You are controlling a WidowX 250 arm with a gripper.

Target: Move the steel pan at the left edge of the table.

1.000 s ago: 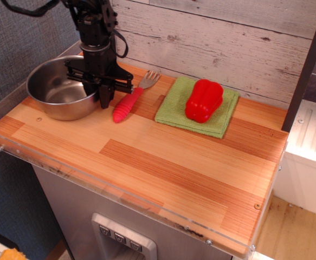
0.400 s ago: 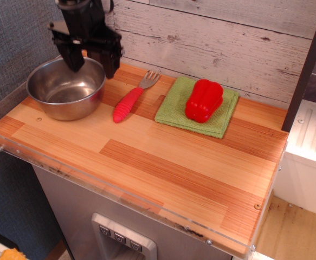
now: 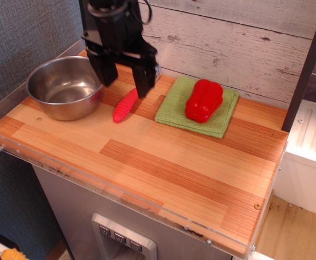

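Steel pan (image 3: 65,86): sits at the left end of the table (image 3: 163,162), near its back corner. My gripper (image 3: 126,77): fingers spread apart, empty, raised just right of the pan, over what seems a red-handled fork (image 3: 125,105). Red pepper (image 3: 204,100): on green cloth (image 3: 171,108).

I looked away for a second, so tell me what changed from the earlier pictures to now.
The gripper let go of the steel pan's right rim, rose with its fingers apart, and swung right; it now hangs open over the red-handled fork, hiding its tines. The pan, fork, green cloth and red pepper stayed put on the table.
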